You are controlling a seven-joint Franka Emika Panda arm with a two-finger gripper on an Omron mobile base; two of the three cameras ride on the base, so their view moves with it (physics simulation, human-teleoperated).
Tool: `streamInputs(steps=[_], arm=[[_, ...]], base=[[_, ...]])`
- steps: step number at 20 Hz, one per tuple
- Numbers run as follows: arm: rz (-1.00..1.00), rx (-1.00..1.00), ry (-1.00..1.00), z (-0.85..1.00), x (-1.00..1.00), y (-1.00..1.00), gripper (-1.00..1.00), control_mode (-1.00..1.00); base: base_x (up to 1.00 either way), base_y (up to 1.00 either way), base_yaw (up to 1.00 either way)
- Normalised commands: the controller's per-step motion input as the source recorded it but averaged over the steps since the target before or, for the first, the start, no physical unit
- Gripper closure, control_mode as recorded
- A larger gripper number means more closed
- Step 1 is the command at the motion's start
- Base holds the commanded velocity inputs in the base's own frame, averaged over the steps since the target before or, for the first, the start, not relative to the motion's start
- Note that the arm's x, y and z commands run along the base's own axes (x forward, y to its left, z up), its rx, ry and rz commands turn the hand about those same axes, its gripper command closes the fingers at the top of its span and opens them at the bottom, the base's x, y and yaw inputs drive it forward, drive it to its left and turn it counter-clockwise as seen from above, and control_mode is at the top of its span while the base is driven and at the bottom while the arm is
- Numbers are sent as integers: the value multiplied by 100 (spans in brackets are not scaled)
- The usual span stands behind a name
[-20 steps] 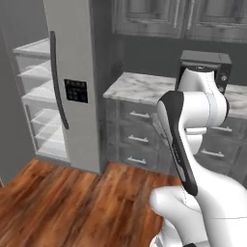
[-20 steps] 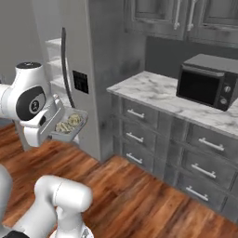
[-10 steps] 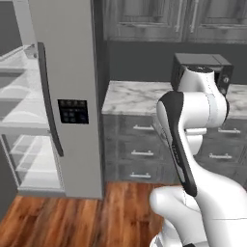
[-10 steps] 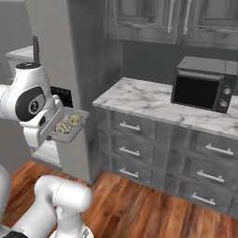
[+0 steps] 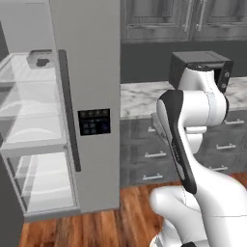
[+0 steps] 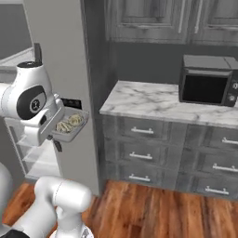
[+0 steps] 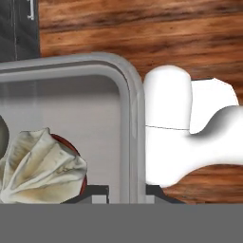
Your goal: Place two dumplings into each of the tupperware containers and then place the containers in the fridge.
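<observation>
Right base view: the tall grey fridge stands left of a marble-topped surface with grey drawers below, a black microwave on it at the right, and dark cabinets above. In the left base view the fridge has its white shelved interior open at the left, where a second grey tray sits on an upper glass shelf. The white arm holds a shallow grey tupperware container roughly level in the air, just in front of the fridge's lower front, above the wooden floor. The pincer is clamped narrow on the container's rim, one dark tip on each side of the wall, as the hand view shows from above. Pale folded dumplings lie inside the tray; from the right base view they read as a small cluster whose number is hard to tell. In the hand view one dumpling rests near the gripped wall, with a second pale lump at the left edge
</observation>
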Motion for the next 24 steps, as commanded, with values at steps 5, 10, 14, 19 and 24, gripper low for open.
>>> streamInputs(steps=[5,10,14,19,24], arm=[[0,0,0,0,0,0,100,100],[0,0,0,0,0,0,100,100],[0,0,0,0,0,0,100,100],[0,0,0,0,0,0,100,100],[0,0,0,0,0,0,100,100]], base=[[38,100,-37],[39,99,-32],[46,72,-13],[24,21,21],[30,49,27]])
